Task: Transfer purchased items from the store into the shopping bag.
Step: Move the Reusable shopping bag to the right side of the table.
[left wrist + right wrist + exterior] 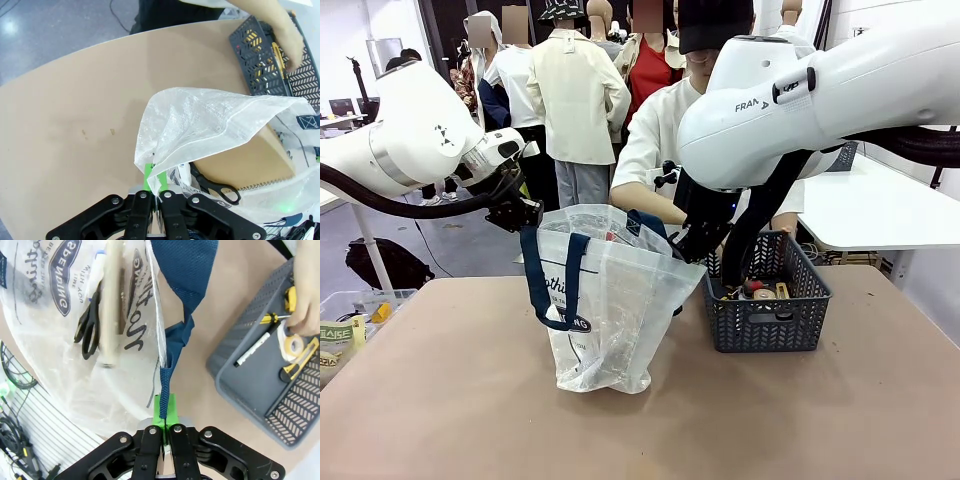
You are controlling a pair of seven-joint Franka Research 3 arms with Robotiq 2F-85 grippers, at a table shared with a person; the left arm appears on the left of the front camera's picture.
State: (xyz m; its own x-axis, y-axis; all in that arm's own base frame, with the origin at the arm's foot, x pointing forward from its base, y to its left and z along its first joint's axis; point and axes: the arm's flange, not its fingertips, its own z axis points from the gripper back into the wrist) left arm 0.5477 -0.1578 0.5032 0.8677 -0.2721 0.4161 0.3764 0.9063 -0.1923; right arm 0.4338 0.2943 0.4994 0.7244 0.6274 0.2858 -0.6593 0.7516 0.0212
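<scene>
Busy shop floor behind, people milling about, but what matters is the tan table (440,400), smooth and matte. Near its middle stands the shopping bag (610,310), crinkly see-through white plastic with wide navy woven straps and dark lettering, mouth facing up. At the bag's left end the left gripper (155,176) is pinched fully closed on the thin white rim. At the bag's right end the right gripper (164,412) is clamped just as tight on a navy strap, right beside the rim. Together they stretch the opening into a long slot running left to right between them. Just right of the bag sits the dark grey basket (770,320), rigid plastic with a herringbone lattice wall, and the person's hand (307,295) is down in it, fingers on the small stuff. So I'd say that hand is way nearer the remaining items than either claw, and the next drop has to come from the bag's right side, over the right gripper's end and down into that slot. Already in the bag: what looks like a brown spiral notebook (250,165), flat and stiff, with black-handled scissors (220,191) beside it. Waiting right of the bag, in the basket: a slim marker (255,347), a tape roll (294,344), a yellow-handled screwdriver (272,317) and a yellow utility knife (300,362).
</scene>
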